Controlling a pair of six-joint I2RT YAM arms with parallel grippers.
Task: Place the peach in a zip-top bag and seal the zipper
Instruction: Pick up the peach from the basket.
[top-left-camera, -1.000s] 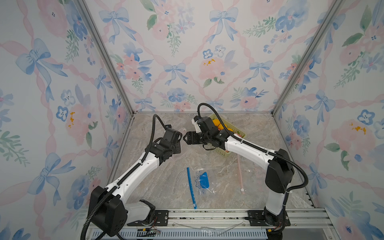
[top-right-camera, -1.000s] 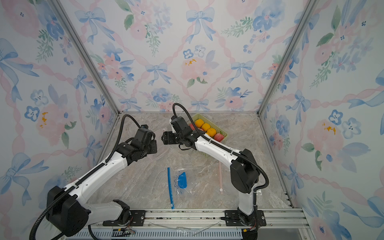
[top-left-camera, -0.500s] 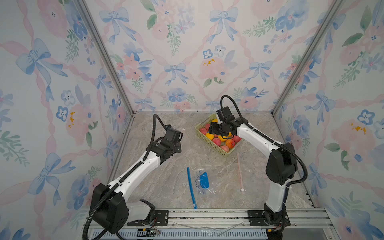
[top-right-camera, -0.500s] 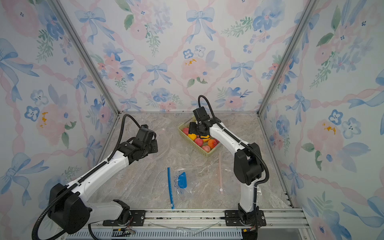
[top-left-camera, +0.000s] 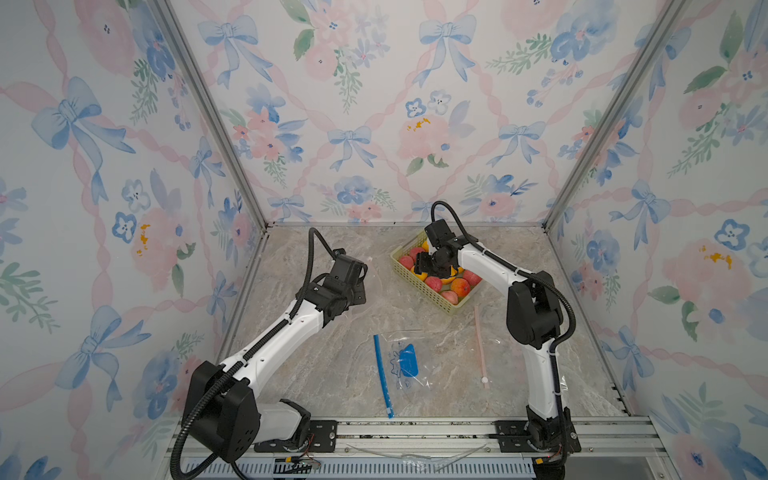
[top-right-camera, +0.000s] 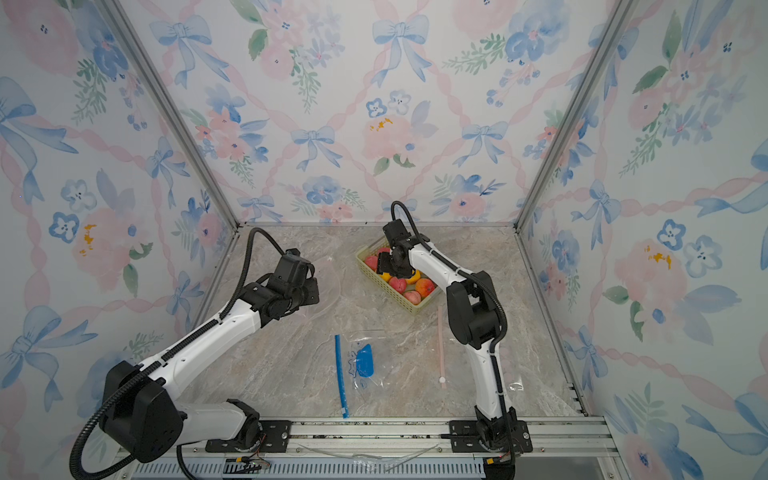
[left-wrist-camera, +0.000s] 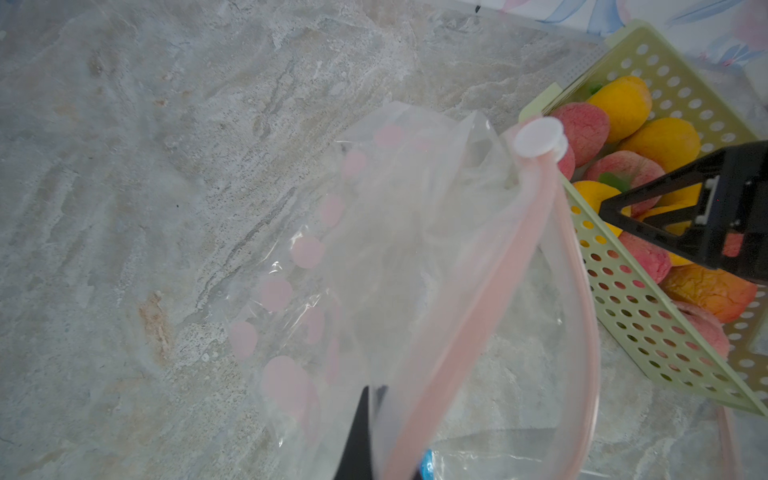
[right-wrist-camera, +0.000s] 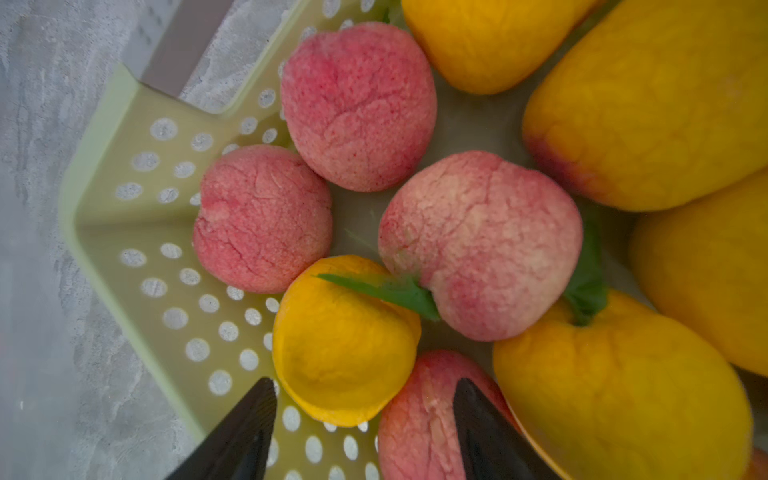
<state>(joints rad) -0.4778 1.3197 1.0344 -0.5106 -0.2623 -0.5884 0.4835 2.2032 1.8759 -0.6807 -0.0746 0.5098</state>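
My left gripper (left-wrist-camera: 374, 390) is shut on the edge of a clear zip-top bag (left-wrist-camera: 415, 249) with pink dots, a pink zipper (left-wrist-camera: 498, 270) and a white slider (left-wrist-camera: 538, 137). It holds the bag above the table with its mouth gaping, left of the basket. In both top views this gripper (top-left-camera: 359, 286) (top-right-camera: 311, 286) is at centre-left. My right gripper (right-wrist-camera: 363, 384) (top-left-camera: 422, 266) is open and hangs low over the green basket (right-wrist-camera: 137, 216). A pink peach (right-wrist-camera: 419, 419) and a yellow fruit (right-wrist-camera: 345, 340) lie between its fingertips. More peaches (right-wrist-camera: 478, 245) (right-wrist-camera: 262, 216) lie just beyond.
The perforated basket (top-left-camera: 419, 286) stands at the back right, full of pink and yellow fruit. A flat bag with a blue zipper (top-left-camera: 382, 374) lies front centre. Another with a pink zipper (top-left-camera: 480, 345) lies to its right. Walls close in on three sides.
My right arm has swung from beside the left gripper back to the basket and come down over the fruit. The left arm has hardly moved and still holds the bag.
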